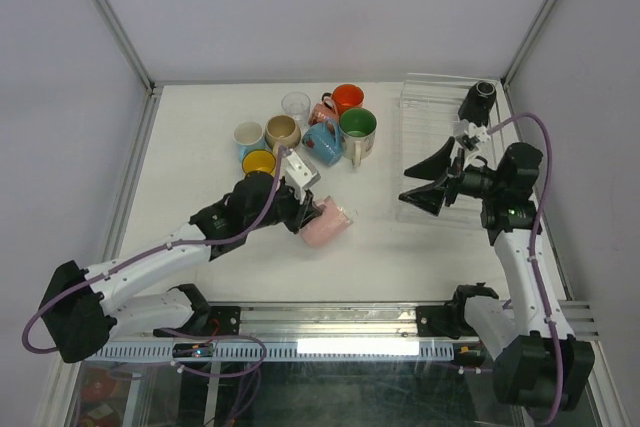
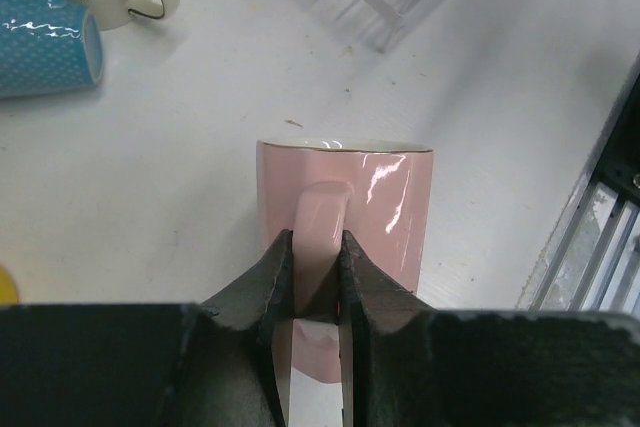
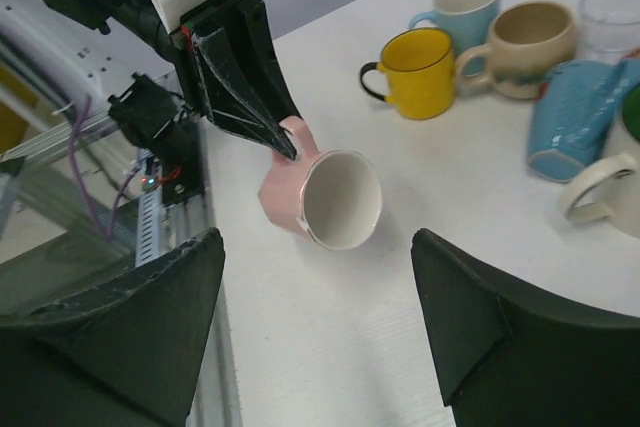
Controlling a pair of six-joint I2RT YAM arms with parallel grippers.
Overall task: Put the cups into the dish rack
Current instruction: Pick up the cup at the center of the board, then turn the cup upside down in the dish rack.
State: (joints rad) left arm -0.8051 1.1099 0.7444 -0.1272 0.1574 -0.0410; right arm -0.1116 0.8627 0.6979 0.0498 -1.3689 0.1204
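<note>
Left gripper (image 2: 315, 250) low — pinching pink mug (image 2: 395, 217), seemingly tipped.

The left arm (image 1: 150, 262) reaches low from the near left corner toward the middle of the surface (image 1: 200, 147), and the left hand (image 1: 312, 215) is pinched tight on the handle of the pink mug (image 1: 330, 229). The right arm (image 1: 525, 267) rises along the right edge; the right hand (image 1: 420, 179) points left, jaws spread wide and empty.

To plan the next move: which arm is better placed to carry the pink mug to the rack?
Left. The left end effector grips the pink mug by its handle; the right end effector is open and empty.
</note>
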